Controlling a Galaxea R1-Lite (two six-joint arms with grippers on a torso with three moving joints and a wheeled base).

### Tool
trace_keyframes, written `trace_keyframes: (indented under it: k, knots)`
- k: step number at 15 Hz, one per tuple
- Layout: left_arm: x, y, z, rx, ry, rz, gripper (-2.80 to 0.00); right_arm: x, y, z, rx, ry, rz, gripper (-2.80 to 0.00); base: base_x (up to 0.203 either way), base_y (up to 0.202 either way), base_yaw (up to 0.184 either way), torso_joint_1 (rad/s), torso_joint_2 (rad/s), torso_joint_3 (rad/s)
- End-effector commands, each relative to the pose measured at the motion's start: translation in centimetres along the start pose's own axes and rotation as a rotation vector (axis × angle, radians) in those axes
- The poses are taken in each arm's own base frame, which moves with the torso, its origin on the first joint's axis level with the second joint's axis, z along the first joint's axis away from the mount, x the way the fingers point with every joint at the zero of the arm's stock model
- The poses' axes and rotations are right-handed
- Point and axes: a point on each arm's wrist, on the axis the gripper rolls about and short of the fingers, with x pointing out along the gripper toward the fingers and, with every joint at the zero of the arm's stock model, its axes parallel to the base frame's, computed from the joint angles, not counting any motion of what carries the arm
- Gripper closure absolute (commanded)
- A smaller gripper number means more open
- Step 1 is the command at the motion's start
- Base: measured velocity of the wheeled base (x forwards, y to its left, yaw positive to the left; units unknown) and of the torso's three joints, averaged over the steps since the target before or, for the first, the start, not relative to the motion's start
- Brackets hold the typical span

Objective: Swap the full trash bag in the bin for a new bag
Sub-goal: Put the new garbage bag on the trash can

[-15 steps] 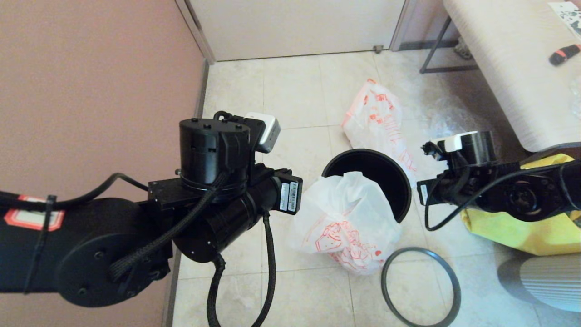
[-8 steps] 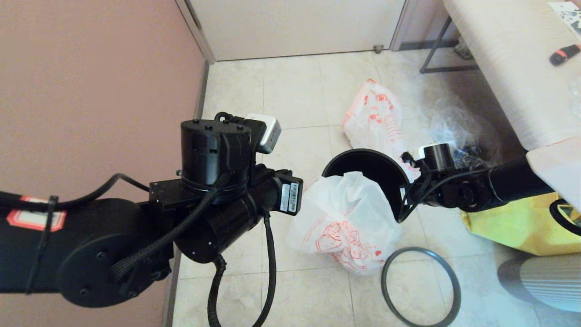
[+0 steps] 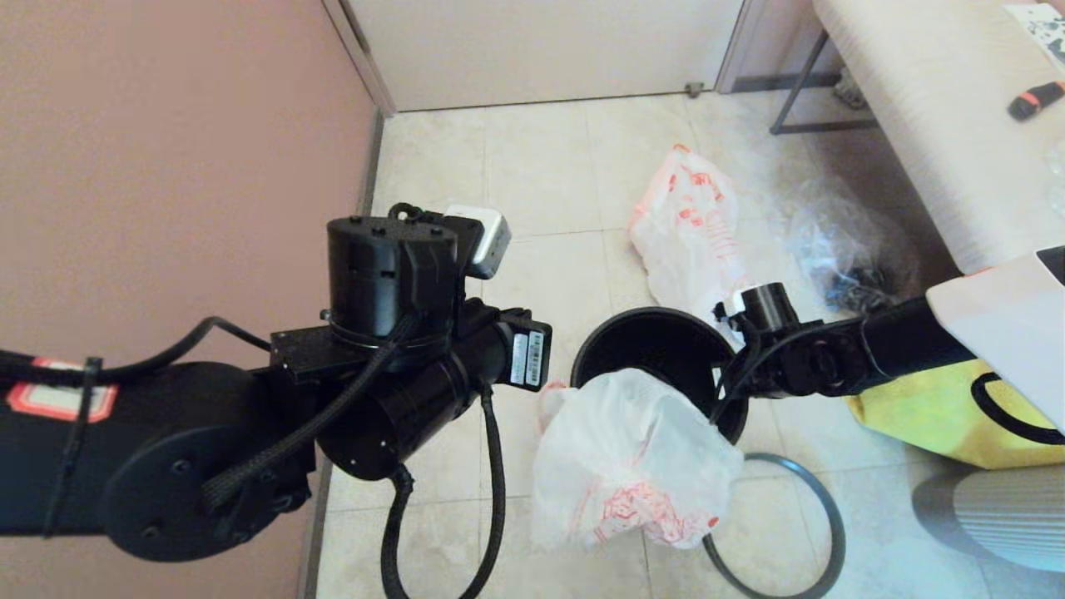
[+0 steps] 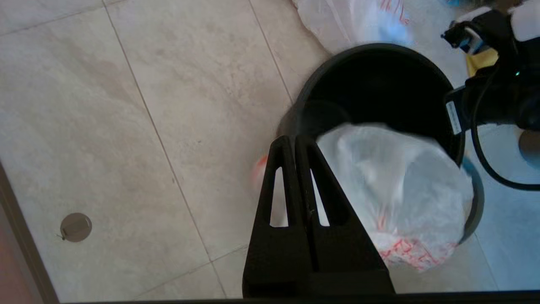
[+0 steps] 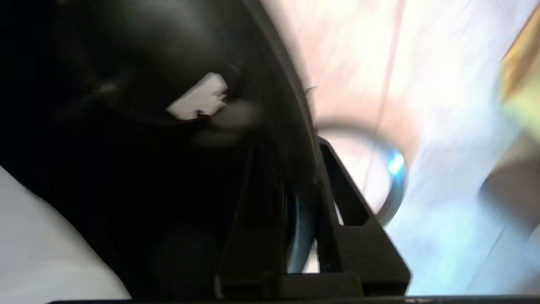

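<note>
One limp thin white plastic new bag (image 3: 632, 449), light and slippery, spills from the round black plastic bin (image 3: 632, 341), whose rim the right gripper (image 5: 295, 177) pinches; the left gripper (image 4: 294, 141), pressed together beside the bag, would best take its gathered edge.

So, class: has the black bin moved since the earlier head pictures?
Yes. The bin has shifted toward the robot and slightly left, away from the full trash bag lying on the floor, with the right hand at its rim.
</note>
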Motion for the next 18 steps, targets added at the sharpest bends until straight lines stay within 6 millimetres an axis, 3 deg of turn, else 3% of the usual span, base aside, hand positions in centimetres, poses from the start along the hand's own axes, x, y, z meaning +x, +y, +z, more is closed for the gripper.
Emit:
trace_keyframes:
  k: [1,6,11,18]
  knots:
    - [0.6,-0.7,-1.0,0.019,0.032,-0.001,0.00,-2.3,1.6,-0.2,0.001,0.026,0.031,0.00,0.000,0.000,0.000,0.000,0.00,0.000]
    - [-0.2,-0.5,-0.8,0.030,0.049,-0.004,0.00,-5.1,7.2,-2.8,-0.107,0.121,0.119,0.00,0.000,0.000,0.000,0.000,0.00,0.000]
    - [0.0,-0.3,-1.0,0.039,0.067,0.005,0.00,-4.7,11.3,-3.8,-0.189,0.212,0.150,0.00,0.000,0.000,0.000,0.000,0.00,0.000]
    - [0.2,0.1,-0.8,0.037,0.068,0.018,0.00,-3.3,13.7,-2.6,-0.155,0.143,0.213,0.00,0.000,0.000,0.000,0.000,0.00,0.000]
